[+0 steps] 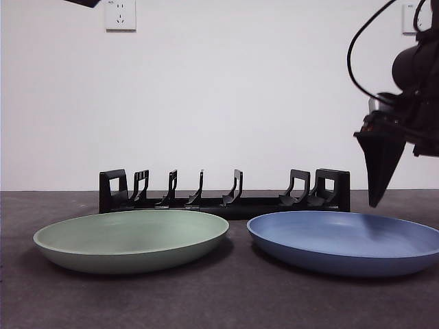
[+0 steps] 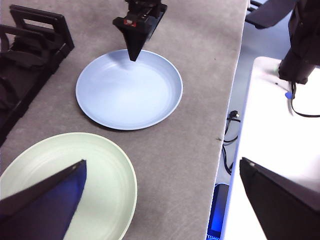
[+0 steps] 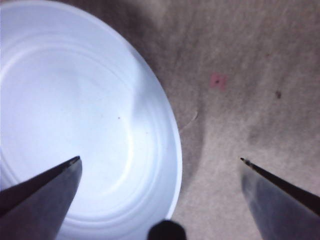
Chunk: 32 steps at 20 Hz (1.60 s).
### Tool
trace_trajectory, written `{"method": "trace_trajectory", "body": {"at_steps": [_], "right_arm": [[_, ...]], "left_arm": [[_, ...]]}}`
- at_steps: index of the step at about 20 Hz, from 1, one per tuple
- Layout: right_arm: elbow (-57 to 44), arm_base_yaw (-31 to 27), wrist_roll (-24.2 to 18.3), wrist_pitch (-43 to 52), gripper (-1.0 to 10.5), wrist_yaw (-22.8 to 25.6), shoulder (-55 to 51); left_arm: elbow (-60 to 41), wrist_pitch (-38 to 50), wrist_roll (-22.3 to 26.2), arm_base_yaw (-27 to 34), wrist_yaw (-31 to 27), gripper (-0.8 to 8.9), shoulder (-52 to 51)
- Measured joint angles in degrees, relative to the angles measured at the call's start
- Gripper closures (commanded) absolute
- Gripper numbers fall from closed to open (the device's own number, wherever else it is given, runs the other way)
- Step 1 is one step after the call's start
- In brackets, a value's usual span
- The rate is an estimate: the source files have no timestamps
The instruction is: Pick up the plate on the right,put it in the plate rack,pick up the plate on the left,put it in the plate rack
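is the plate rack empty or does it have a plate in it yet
Empty. The plate rack shows bare prongs, and both the blue plate and the green plate lie flat on the table in front of it.

The front camera sat low, level with the table [image 1: 219, 301], facing the wall. The left wrist camera hung high, looking down. The right wrist camera hovered close over the blue plate [image 3: 75, 125]. All three shared that plate, at four o'clock in the front view.

Plain white wall [image 1: 240, 89] behind grey surface [image 1: 219, 301]. White socket plate [image 1: 120, 15] mounted high. White side table [image 2: 280, 150] beside it, cables [image 2: 229, 132] on floor.
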Motion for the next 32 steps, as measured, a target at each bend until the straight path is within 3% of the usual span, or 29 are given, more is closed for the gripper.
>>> {"method": "trace_trajectory", "body": {"at_steps": [4,10,16,18,25,32], "right_arm": [[0.0,0.0,0.0,0.81,5.7,0.74,1.07],[0.0,0.09,0.0,1.05,6.1,0.85,3.32],[0.02,0.83,0.0,1.31,8.2,1.16,4.68],[0.02,1.31,0.0,1.86,9.5,1.05,4.79],[0.28,1.2,-0.24,1.57,9.6,-1.6,4.63],[10.21,1.03,-0.63,-11.74,9.6,-6.58,-3.78]], "left_arm": [[0.0,0.74,0.39,-0.85,-0.22,1.85,0.39],[0.0,1.33,1.09,-1.49,-2.01,1.85,0.96],[0.0,1.33,2.27,-3.08,-3.02,1.85,1.55],[0.0,1.33,2.78,-3.85,-3.5,1.85,1.92],[0.0,1.33,5.86,-8.46,-9.18,1.85,4.42],[0.0,5.35,17.7,-19.34,-23.91,1.85,9.05]]}}
